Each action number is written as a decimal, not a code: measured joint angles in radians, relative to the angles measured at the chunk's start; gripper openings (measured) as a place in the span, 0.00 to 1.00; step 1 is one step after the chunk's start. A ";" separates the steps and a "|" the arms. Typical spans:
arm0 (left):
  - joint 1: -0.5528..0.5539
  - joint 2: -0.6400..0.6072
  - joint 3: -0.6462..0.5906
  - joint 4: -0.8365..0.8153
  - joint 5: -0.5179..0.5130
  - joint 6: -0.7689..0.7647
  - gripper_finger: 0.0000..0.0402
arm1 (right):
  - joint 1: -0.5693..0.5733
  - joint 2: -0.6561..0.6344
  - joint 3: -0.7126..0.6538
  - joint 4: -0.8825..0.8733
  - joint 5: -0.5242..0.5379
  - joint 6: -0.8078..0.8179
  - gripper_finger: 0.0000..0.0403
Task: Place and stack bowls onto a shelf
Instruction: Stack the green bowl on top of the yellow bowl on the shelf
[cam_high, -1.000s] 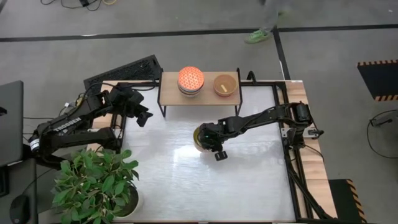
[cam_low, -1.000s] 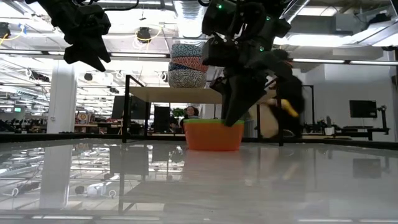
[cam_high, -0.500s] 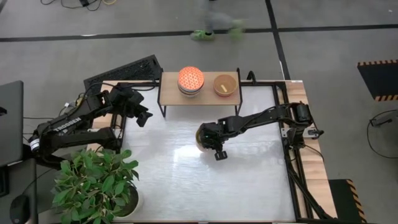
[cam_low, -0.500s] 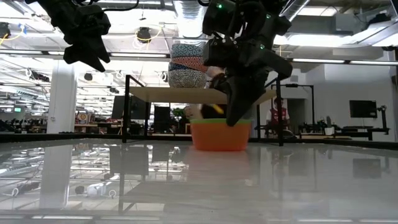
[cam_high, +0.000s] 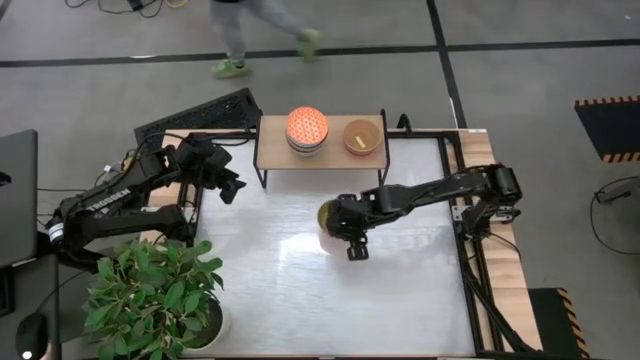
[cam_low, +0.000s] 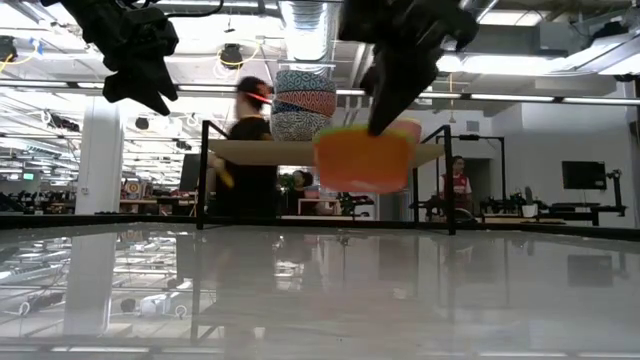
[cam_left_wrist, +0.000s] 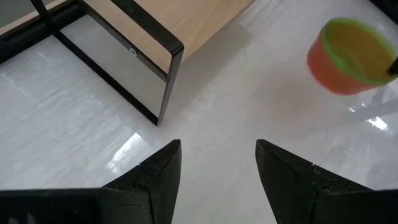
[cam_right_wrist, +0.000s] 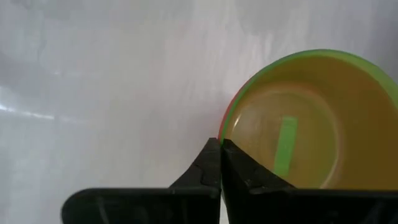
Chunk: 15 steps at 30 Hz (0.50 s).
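My right gripper (cam_high: 345, 226) is shut on a bowl (cam_high: 327, 214) that is orange outside and olive-yellow inside with a green rim. It hangs in the air in front of the shelf in the low view (cam_low: 365, 160). The wood-topped shelf (cam_high: 335, 158) stands at the table's far edge. It carries a stack of patterned bowls (cam_high: 306, 128) on its left and one tan bowl (cam_high: 362, 137) on its right. My left gripper (cam_high: 232, 188) is open and empty, raised left of the shelf. My right gripper pinches the bowl's rim (cam_right_wrist: 225, 134), one finger outside the wall and one inside. The fingers (cam_low: 385, 105) come from above, slanting down. The bowl is lifted clear of the table, mouth up and a little tilted, hanging below the fingers.
A potted plant (cam_high: 155, 295) stands at the table's near left corner. A black perforated panel (cam_high: 200, 115) lies left of the shelf. A person (cam_high: 250, 35) walks on the floor beyond the far edge. Bare white tabletop (cam_high: 400, 290) lies near and right.
My right gripper has risen and gone slightly toward the table's right edge, now shut on the orange bowl. The bowl stood on the table and is now lifted clear, about level with the shelf top.
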 joint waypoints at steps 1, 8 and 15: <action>0.000 0.000 0.000 -0.001 0.001 0.003 0.47 | 0.006 -0.014 0.000 -0.018 0.009 0.018 0.05; 0.000 0.000 0.000 0.001 0.001 0.013 0.47 | 0.065 -0.035 0.000 -0.162 0.012 0.149 0.05; 0.000 0.000 0.000 0.002 0.001 0.021 0.47 | 0.157 -0.034 0.000 -0.157 0.135 0.255 0.05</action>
